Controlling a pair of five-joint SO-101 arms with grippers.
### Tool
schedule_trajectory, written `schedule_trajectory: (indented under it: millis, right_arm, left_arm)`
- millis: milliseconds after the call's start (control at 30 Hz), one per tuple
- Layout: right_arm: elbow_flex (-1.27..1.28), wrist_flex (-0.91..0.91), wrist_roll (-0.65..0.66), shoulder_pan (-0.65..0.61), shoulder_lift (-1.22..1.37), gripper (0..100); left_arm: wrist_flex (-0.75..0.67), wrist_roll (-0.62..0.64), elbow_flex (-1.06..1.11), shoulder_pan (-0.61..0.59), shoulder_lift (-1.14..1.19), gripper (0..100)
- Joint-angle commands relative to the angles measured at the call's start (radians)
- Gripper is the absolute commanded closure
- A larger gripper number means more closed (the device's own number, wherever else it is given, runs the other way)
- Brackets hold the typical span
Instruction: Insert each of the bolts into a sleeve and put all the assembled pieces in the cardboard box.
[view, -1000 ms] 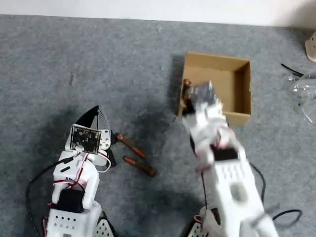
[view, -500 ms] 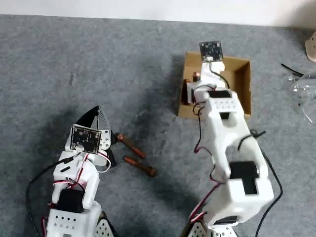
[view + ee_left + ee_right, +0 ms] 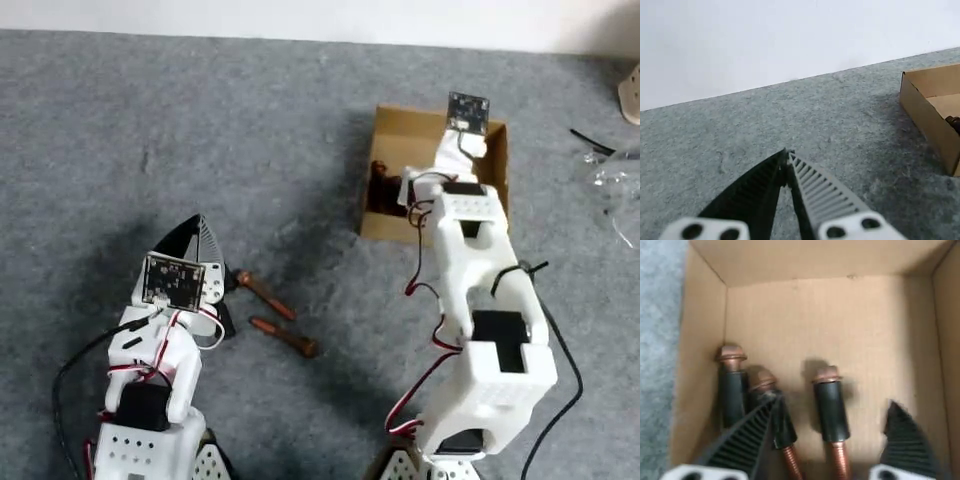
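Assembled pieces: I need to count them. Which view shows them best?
The right wrist view: it looks straight into the cardboard box, where three assembled pieces lie. In the high view the right arm covers most of the box. The left wrist view catches a box corner and a sliver of one piece.

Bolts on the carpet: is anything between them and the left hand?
A small black piece is. The farther bolt and the nearer bolt lie on bare carpet just beside the left hand, which is shut and does not point at them.
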Motion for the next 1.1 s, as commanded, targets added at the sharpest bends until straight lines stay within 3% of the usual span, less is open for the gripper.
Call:
schedule_trajectory:
  millis: [0,300,400,600,767,933,1067]
  right_arm:
    - [-0.048,0.01,-0.011,0.018,-0.021,67.7]
    - [0.033,0.229,-0.011,-0.059,-0.314,67.7]
    - [0.168,0.231,-0.003,-0.168,-0.483,67.7]
    - [0.441,0.226,0.141,-0.49,-0.814,67.7]
    - [0.61,0.176,0.16,-0.662,-0.947,67.7]
    - [0.677,0.156,0.161,-0.662,-0.912,67.7]
    - [0.677,0.134,0.161,-0.648,-0.842,67.7]
  left_arm:
    - [0.0,0.003,0.019,-0.008,-0.007,99]
    - [0.0,0.003,0.019,-0.01,-0.007,99]
    - [-0.002,0.005,0.019,-0.019,-0.007,99]
    - [-0.005,0.008,0.019,-0.085,-0.012,99]
    - [-0.005,0.008,0.019,-0.087,-0.016,99]
    - [-0.002,0.008,0.019,-0.117,-0.013,99]
    - [-0.006,0.008,0.019,-0.234,-0.016,99]
